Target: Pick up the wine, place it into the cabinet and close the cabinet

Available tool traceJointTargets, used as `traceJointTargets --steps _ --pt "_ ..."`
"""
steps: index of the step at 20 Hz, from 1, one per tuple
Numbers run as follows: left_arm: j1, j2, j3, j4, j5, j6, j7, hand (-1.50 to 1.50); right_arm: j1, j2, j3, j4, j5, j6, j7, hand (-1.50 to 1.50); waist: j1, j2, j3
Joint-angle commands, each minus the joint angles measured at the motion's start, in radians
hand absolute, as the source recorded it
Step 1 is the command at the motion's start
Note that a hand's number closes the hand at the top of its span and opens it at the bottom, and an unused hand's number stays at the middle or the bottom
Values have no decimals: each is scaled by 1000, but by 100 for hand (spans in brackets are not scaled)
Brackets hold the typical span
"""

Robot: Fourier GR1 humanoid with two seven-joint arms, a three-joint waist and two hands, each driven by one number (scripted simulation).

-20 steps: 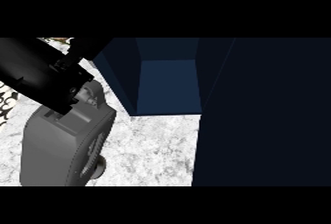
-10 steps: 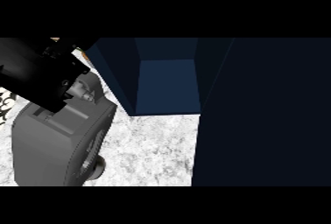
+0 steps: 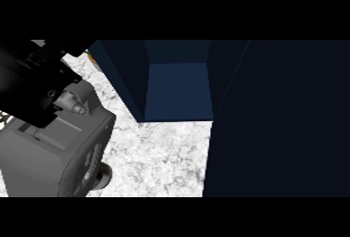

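**Ann:** Marbled white counter fills the near ground, and a grey forearm comes in big at the lower left, tilting up and away.

**Bo:** And the left hand?

**Ann:** Black, at the forearm's top end, cut off by the left edge. Whether its fingers are curled or straight, I cannot tell, nor whether it has hold of anything.

**Bo:** Where's the wine?

**Ann:** Partly in sight at the lower left, its round end sticking out from behind the forearm.

**Bo:** Further back?

**Ann:** Dark blue cabinet, standing open, its lighter blue inside showing bare. Its door looms as a broad dark panel down the whole right side. No right hand showing.
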Motion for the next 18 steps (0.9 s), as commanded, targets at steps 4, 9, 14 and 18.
traceJointTargets --steps 4,9,14,18 --pt "88 0 -20 -77 23 -47 157 -150 -30 -12 -6 -110 35 -66 120 -150 -1 0 -1" --pt "151 0 -13 -105 32 -39 157 -150 11 -20 -56 -54 37 -26 11 -150 4 4 0" --pt "254 0 -4 -134 69 1 156 -150 31 -14 -29 -14 86 -21 -40 -150 10 6 0" --pt "322 0 20 -95 95 96 144 -150 62 -55 -148 -66 -43 23 -36 -150 1 9 0"
